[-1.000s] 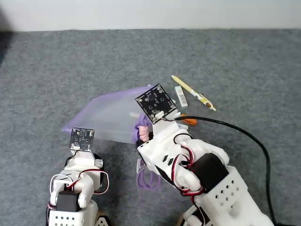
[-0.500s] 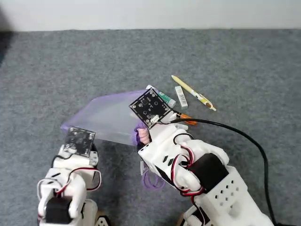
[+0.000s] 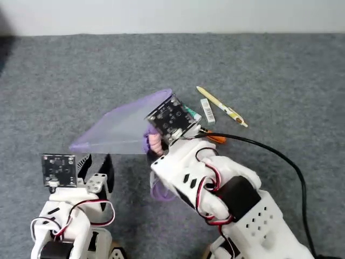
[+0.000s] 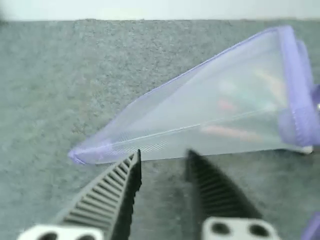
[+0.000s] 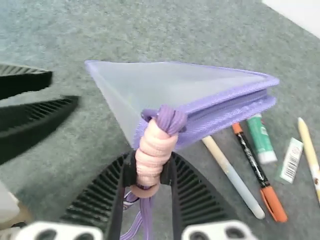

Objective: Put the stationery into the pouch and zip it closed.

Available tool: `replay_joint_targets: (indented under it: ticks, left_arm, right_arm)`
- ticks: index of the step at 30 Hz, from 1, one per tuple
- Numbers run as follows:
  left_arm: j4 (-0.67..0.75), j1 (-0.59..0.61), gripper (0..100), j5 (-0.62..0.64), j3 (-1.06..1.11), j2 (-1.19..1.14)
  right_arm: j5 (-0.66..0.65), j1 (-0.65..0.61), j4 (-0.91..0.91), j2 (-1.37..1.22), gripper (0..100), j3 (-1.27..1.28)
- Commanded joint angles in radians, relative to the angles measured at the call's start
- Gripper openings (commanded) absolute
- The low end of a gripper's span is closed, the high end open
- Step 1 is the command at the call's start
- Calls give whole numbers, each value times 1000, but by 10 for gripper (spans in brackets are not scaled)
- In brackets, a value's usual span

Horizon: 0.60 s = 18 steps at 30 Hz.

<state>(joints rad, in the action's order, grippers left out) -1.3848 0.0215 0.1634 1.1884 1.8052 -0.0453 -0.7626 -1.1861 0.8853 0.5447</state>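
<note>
Right wrist view: the right tool (image 5: 149, 161) is seen clamped on the pink zip pull (image 5: 151, 147), whose purple cord is knotted at the corner of the pouch (image 5: 200, 87); that zip end is held up off the tabletop (image 3: 269, 65), while the far corner trails low toward the left tool (image 4: 163, 157). In the high view the zip end has been lifted and swung a little away from the arms over the last second, so that the green tube (image 3: 193, 113), covered a second ago, is now bared. Over the same second the left tool (image 3: 97, 161) has been raised from the pouch's near corner, over which it stood; its jaws are now apart, with nothing between them, just short of the pouch's (image 4: 210, 105) lower edge.

Beside the raised end, the pale pen (image 5: 232, 182), orange marker (image 5: 257, 172), green tube (image 5: 261, 137), white stick (image 5: 290, 160) and yellow pen (image 5: 310, 150) are left lying on the tabletop; pink and green smudges are seen through the pouch wall in the left wrist view, and it cannot be told whether they are inside or behind.

The filling is therefore judged hardly begun; with the far corner let go, a tug on the pull would likely drag the pouch rather than run the zip.
</note>
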Motion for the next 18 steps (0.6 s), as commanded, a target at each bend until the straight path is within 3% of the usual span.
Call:
replay_joint_targets:
  ticks: [1, 8, 18]
  left_arm:
    - [2, -23, 247, 63, -54, 3]
    - [2, -238, 247, 155, -128, 3]
    - [0, -203, 246, 164, -142, 3]
  right_arm:
    - [-14, -64, 22, 24, 8, -54]
    - [-20, -108, 113, -59, 8, -77]
    - [-78, -110, 117, -76, 8, -87]
